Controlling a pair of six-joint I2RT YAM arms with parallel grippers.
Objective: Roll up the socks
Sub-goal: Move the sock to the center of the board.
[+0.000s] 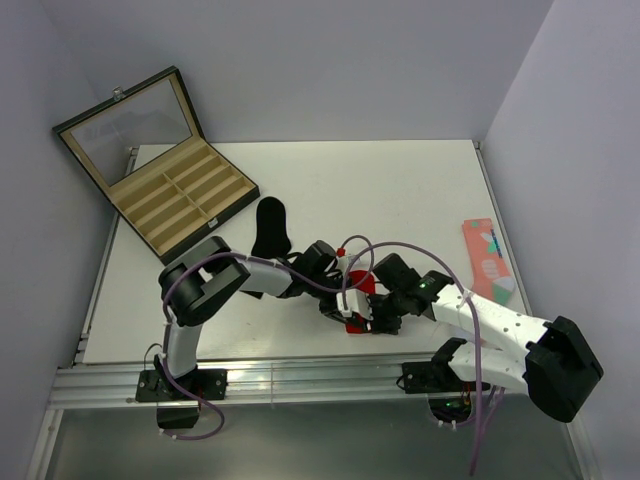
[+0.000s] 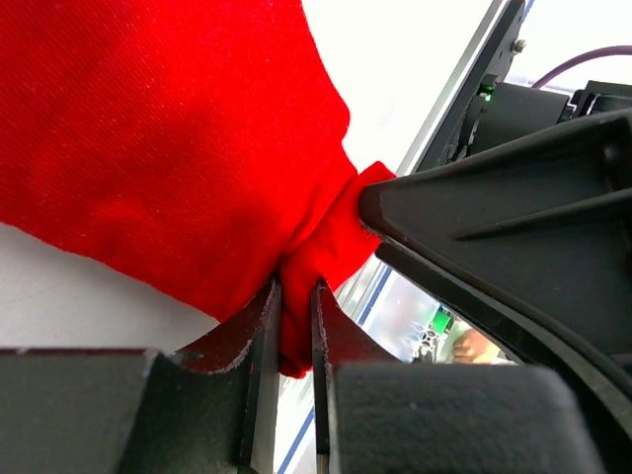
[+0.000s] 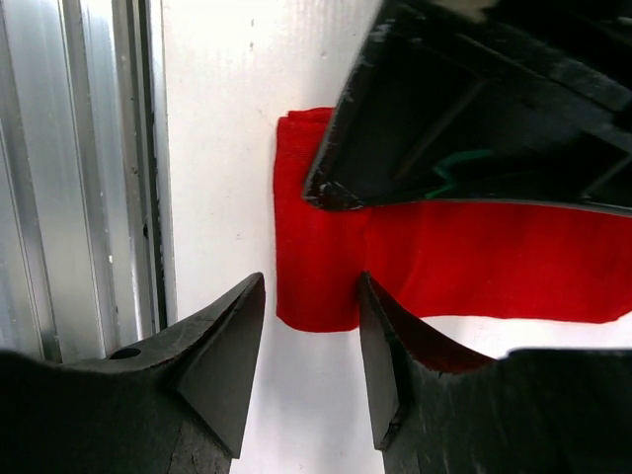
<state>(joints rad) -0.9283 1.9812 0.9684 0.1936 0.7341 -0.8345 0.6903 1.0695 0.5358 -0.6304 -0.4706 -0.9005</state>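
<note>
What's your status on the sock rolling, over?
Left gripper shut on red sock. Right gripper open over its end. Black sock untouched, apart. Grippers crowded.

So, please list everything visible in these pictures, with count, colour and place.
red sock: 1, red, table's near edge, middle
black sock: 1, black, mid-table, right of the case
pink sock: 1, salmon-pink, table's right side
case: 1, black, tan compartments, open, far left corner
table: 1, white, under everything
rail: 1, silver, along near edge
left gripper: 1, black, shut on red sock
right gripper: 1, black, open at that sock's end
</note>
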